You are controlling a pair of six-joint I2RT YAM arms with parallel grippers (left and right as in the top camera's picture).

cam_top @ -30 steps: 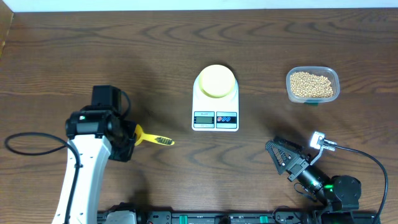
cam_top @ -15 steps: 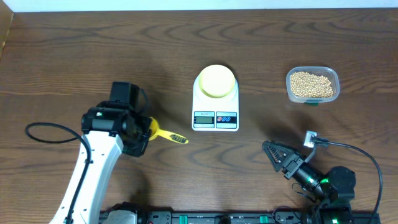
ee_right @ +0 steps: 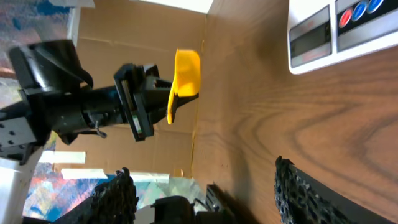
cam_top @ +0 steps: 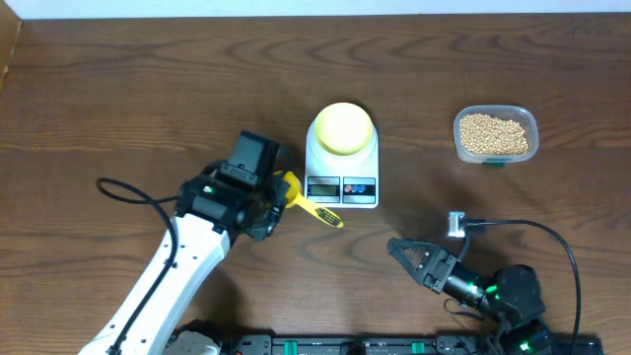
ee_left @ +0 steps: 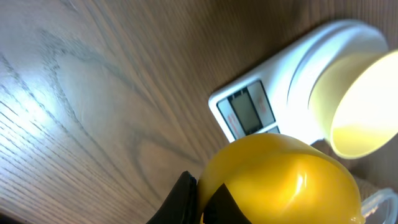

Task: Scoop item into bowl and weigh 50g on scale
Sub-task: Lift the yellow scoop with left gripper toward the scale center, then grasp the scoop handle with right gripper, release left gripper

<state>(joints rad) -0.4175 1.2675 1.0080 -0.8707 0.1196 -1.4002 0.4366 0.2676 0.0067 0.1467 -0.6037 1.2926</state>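
The left gripper (cam_top: 279, 193) is clenched on the yellow measuring spoon (cam_top: 317, 209), whose long axis runs diagonally, its free end just beside the display corner of the scale (cam_top: 341, 174). The beans (cam_top: 493, 134) lie in the clear tub (cam_top: 533, 125), well apart to the spoon's right. The bowl (cam_top: 342, 128) sits on the scale, between them. The right gripper (cam_top: 402, 256) is nearer the tub, with its jaws spread and empty. Bare table (cam_top: 414, 187) before the scale probably offers the clearer route.

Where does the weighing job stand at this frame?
Done: the bowl sits on the scale. In hand: the left gripper holds the yellow spoon near the scale. Left: the beans lie in the clear tub and the bowl looks empty, so scooping and weighing have not begun.
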